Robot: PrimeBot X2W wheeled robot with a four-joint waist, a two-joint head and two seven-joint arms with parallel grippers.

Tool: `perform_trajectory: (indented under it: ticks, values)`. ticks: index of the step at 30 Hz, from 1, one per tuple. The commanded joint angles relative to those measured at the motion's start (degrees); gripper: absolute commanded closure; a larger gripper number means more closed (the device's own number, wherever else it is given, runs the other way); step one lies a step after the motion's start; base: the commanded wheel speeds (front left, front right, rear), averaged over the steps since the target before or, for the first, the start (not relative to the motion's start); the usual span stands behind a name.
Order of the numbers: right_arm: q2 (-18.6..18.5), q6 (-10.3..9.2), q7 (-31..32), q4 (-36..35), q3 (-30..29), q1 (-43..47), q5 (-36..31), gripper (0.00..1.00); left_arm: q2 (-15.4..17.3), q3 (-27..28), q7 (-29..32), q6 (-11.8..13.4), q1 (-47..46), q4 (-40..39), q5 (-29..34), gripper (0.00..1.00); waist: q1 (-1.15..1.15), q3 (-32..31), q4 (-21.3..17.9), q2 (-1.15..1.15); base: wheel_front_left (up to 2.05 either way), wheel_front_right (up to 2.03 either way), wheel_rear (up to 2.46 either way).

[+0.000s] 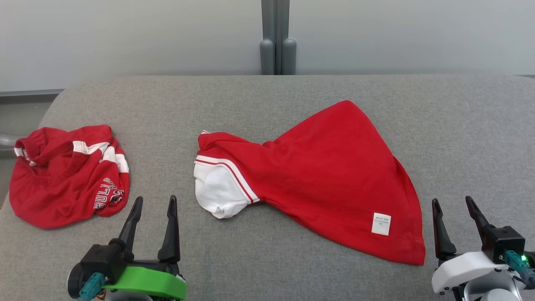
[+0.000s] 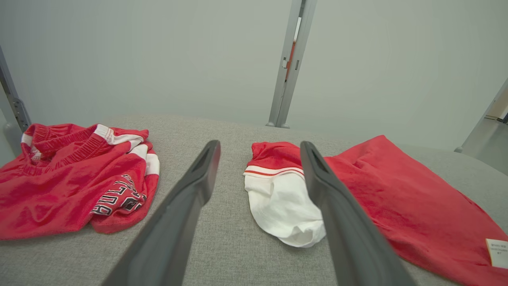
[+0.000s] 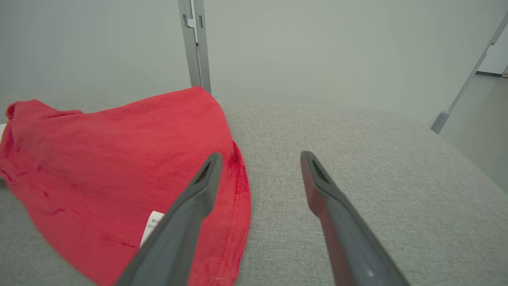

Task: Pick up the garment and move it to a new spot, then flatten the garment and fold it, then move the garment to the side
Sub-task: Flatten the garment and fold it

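Note:
A red garment with a white sleeve and a white label lies loosely spread in the middle of the grey padded table. My left gripper stands open near the front edge, just left of the white sleeve, with nothing between its fingers. My right gripper is open too, just right of the garment's lower right hem, not touching it. The left wrist view shows the garment past the right finger of my left gripper. My right gripper points over bare table.
A second red garment with white stripes and lettering lies crumpled at the table's left end, also in the left wrist view. A grey post stands behind the table's far edge against a pale wall.

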Motion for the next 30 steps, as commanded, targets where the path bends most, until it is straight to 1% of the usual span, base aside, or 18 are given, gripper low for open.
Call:
perform_trajectory:
  ticks: [1,4,7,11,13,19,21,26,27,28,29,30]
  values:
    - [0.1,-0.1,-0.1,0.2,0.0,0.1,0.4,0.0,0.1,0.1,0.0,-0.2,0.7,-0.2,0.6,0.0,0.0,0.1,-0.1,0.0,0.0,0.0,0.0]
    - [0.5,-0.1,1.1,0.6,-0.3,-0.1,1.4,0.0,0.0,-0.1,0.0,-0.3,0.5,-0.5,0.6,0.0,0.0,0.2,0.0,0.0,0.0,0.0,0.0]
    - [0.1,-0.1,4.3,1.4,0.0,-1.6,2.5,0.0,0.0,-0.2,0.0,-0.2,0.3,-0.7,0.4,0.0,0.0,0.6,0.0,0.0,0.0,0.0,0.0]
    - [-0.5,-0.1,12.7,4.3,0.6,-4.6,5.5,0.0,-0.1,-0.7,0.0,-0.3,-0.4,-0.9,0.3,0.0,0.0,1.6,0.3,0.0,0.0,0.0,0.0]
    - [-1.4,-0.1,15.5,5.2,1.0,-7.1,6.4,0.0,-0.1,-1.1,0.0,-0.3,-1.0,-1.0,0.2,0.0,0.0,2.4,0.6,0.0,0.0,0.0,0.0]
    - [-2.9,-0.1,22.5,11.7,1.7,-14.2,9.9,0.0,0.2,-2.4,0.0,-0.3,-2.5,-1.1,-0.2,0.0,0.0,4.9,1.7,0.0,0.0,0.0,0.0]
    - [-2.9,-0.1,24.1,14.3,2.5,-16.6,11.9,0.0,0.4,-2.9,0.0,-0.3,-3.1,-1.2,-0.3,0.0,0.0,5.7,2.3,0.0,0.0,0.0,0.0]
    - [-4.5,-0.1,27.8,21.2,4.5,-20.5,13.9,0.0,0.9,-3.7,0.0,-0.3,-4.1,-1.0,-0.5,0.0,0.0,7.2,3.7,0.0,0.0,0.0,0.0]
    - [-5.0,-0.1,29.2,22.9,5.0,-21.0,14.0,0.07,0.9,-3.9,0.0,-0.3,-4.3,-1.1,-0.4,0.0,0.0,7.4,4.1,0.0,0.0,0.0,0.0]
    - [-5.2,-0.1,29.8,23.9,5.5,-21.4,14.2,0.57,1.0,-4.0,0.0,-0.3,-4.4,-1.1,-0.3,0.0,0.0,7.5,4.3,0.0,0.0,0.0,0.0]
    - [-5.6,-0.1,29.9,24.7,5.9,-21.9,14.4,1.0,1.0,-4.2,0.0,-0.3,-4.5,-1.2,-0.3,0.0,0.0,7.7,4.6,0.0,0.0,0.0,0.0]
    - [-6.0,-0.1,29.5,25.1,6.1,-22.3,14.4,1.0,1.1,-4.1,0.0,-0.3,-4.6,-1.3,-0.3,0.0,0.0,7.8,4.8,0.0,0.0,0.0,0.0]
